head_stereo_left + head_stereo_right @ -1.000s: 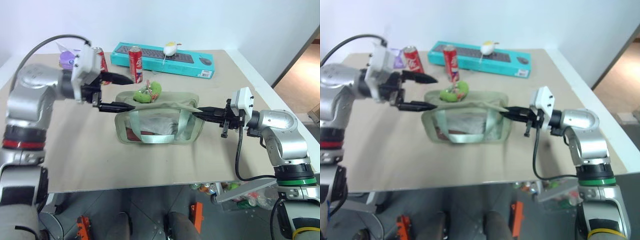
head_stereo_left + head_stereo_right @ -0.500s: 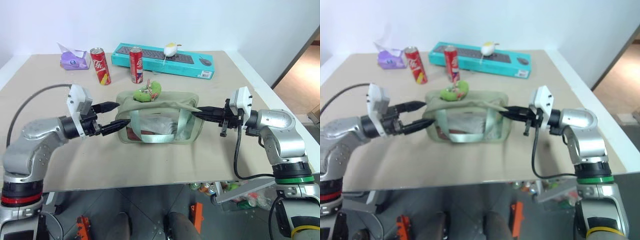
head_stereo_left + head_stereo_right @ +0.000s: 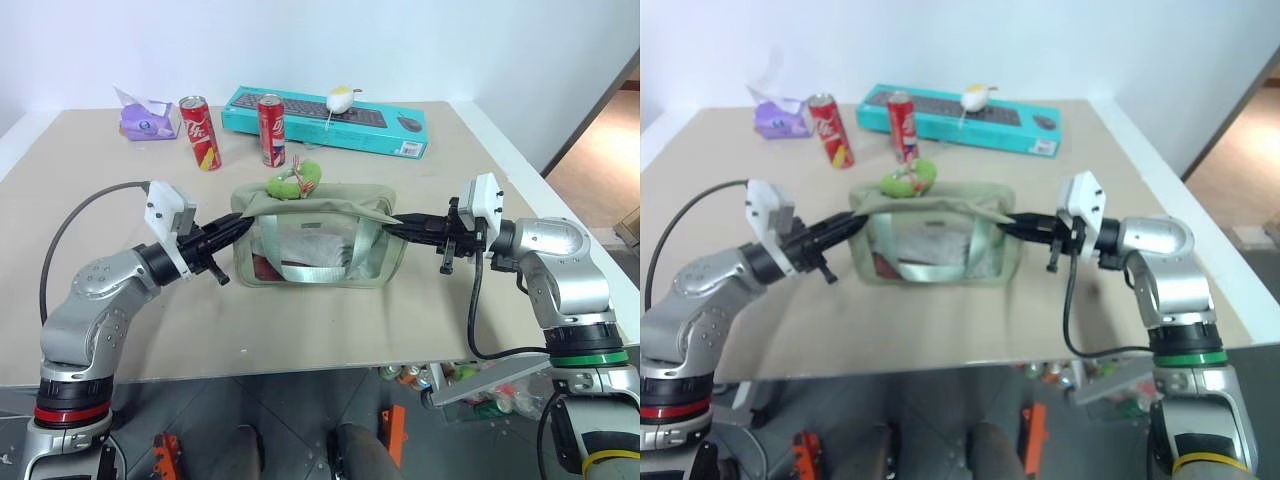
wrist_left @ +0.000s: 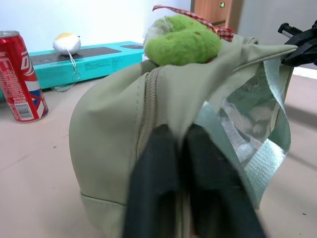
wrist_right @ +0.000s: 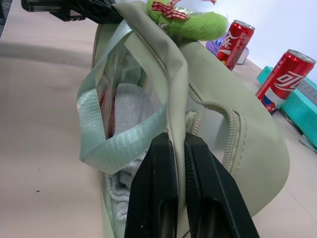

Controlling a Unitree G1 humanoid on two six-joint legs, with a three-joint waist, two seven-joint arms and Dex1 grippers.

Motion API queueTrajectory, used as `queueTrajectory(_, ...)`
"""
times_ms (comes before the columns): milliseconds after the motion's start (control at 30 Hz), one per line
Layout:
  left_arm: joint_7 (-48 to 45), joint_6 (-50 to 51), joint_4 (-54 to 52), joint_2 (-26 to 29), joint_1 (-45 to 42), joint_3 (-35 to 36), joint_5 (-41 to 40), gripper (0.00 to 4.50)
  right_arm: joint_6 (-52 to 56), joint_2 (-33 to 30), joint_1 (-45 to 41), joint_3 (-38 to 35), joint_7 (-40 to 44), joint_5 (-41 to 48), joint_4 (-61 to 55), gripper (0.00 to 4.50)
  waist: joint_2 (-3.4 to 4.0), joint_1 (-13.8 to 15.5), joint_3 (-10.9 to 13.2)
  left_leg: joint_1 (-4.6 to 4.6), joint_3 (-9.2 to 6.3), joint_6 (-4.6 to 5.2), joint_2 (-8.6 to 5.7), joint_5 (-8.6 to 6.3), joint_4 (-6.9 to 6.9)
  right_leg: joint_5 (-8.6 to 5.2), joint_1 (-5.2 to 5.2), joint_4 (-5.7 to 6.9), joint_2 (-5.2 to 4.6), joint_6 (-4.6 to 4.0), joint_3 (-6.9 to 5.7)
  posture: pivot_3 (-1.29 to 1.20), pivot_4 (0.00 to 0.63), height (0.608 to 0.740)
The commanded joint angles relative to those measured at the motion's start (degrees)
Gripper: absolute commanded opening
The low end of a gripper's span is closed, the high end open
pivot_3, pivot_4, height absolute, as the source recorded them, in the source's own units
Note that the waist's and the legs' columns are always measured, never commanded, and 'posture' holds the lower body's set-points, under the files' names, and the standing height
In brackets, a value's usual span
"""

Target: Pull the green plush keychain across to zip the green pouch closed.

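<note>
I have the green pouch pinned at both ends on the tabletop: my left hand is pinched shut on the fabric at its left end, and my right hand is clamped tight on the fabric at the opposite end, so the bag is stretched between them and steadied. That is the only part I judge done. The green plush keychain sits on top of the pouch toward its far left corner, touched by neither hand, and I take it that the zip has not yet been run across; how far the teeth are closed I cannot tell. What is left is to free one hand, take the plush and draw it along the top. Beyond the pouch stand two red cans and the teal keyboard box.
</note>
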Motion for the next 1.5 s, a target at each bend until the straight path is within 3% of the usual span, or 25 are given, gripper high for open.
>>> queueTrajectory(33,0.4,-1.0,-2.7,0.5,0.8,0.1,-0.3,0.02,2.2,-1.2,0.1,-0.8,0.6,1.1,-2.4,0.0,0.0,0.0,0.0,0.0,0.01,0.0,0.0,0.0,0.0,0.0,0.0,0.0,0.0,0.0,0.0,0.0,0.15,0.74)
queueTrajectory(100,0.5,-1.0,-2.8,0.7,1.1,-0.1,-0.4,0.02,5.7,-1.7,-0.2,-1.1,1.0,2.7,-3.0,0.0,0.0,0.0,0.0,0.0,0.01,0.0,0.0,0.0,0.0,0.0,0.0,0.0,0.0,0.0,0.01,0.0,0.15,0.74)
queueTrajectory(300,0.3,-0.9,-2.3,1.1,1.2,-0.6,-0.3,0.0,13.2,-4.9,-2.3,-2.9,1.2,5.4,-3.9,2.09,0.0,0.1,0.0,0.0,0.01,0.0,-0.02,0.0,0.0,0.0,0.0,0.0,-0.01,0.01,0.01,0.0,0.15,0.74)
queueTrajectory(533,-0.4,-0.8,-2.1,1.4,1.4,-1.6,-0.3,0.0,24.6,-5.6,-17.0,-4.6,-1.8,9.1,0.1,4.42,-0.01,0.0,0.0,0.01,0.07,0.0,-0.02,0.0,-0.01,0.01,-0.04,-0.01,-0.01,0.0,0.05,0.0,0.15,0.74)
queueTrajectory(700,-0.7,-1.0,-2.1,1.4,1.5,-2.5,-0.1,0.0,30.7,2.7,-26.8,-2.8,-8.4,9.7,3.4,4.42,0.0,0.0,0.0,0.02,0.09,0.0,0.01,0.0,-0.02,0.01,-0.05,-0.01,0.0,-0.01,0.07,0.0,0.15,0.74)
queueTrajectory(933,-0.6,-1.5,-3.0,1.1,1.6,-4.0,0.0,0.0,29.9,12.5,-33.3,5.2,-12.4,1.8,13.7,4.42,0.0,0.7,0.0,-0.08,0.09,0.0,-0.05,0.0,-0.02,0.03,-0.07,-0.02,-0.08,0.03,0.06,0.0,0.15,0.74)
queueTrajectory(1233,-0.3,-2.3,-3.1,1.0,2.0,-5.0,0.4,0.0,34.4,13.8,-33.2,11.1,-6.7,-1.0,15.8,4.42,0.0,1.0,0.0,-0.13,0.1,0.02,-0.13,-0.03,-0.04,0.01,-0.08,-0.04,-0.17,0.0,0.03,0.0,0.15,0.74)
queueTrajectory(1333,-0.3,-2.6,-2.9,1.0,2.0,-5.3,0.7,0.0,35.0,14.3,-33.1,10.2,-7.2,-1.0,16.4,3.63,0.0,1.0,0.0,-0.1,0.09,0.02,-0.12,-0.02,-0.04,-0.03,-0.07,-0.04,-0.16,0.08,0.03,0.0,0.15,0.74)
queueTrajectory(1500,-0.5,-3.2,-2.3,1.1,1.9,-5.4,0.9,0.0,33.5,14.4,-32.9,8.6,-7.4,-0.6,16.6,1.93,0.0,1.0,0.0,-0.09,0.08,0.02,-0.12,-0.02,-0.04,-0.03,-0.06,-0.03,-0.16,0.08,0.01,0.0,0.15,0.74)
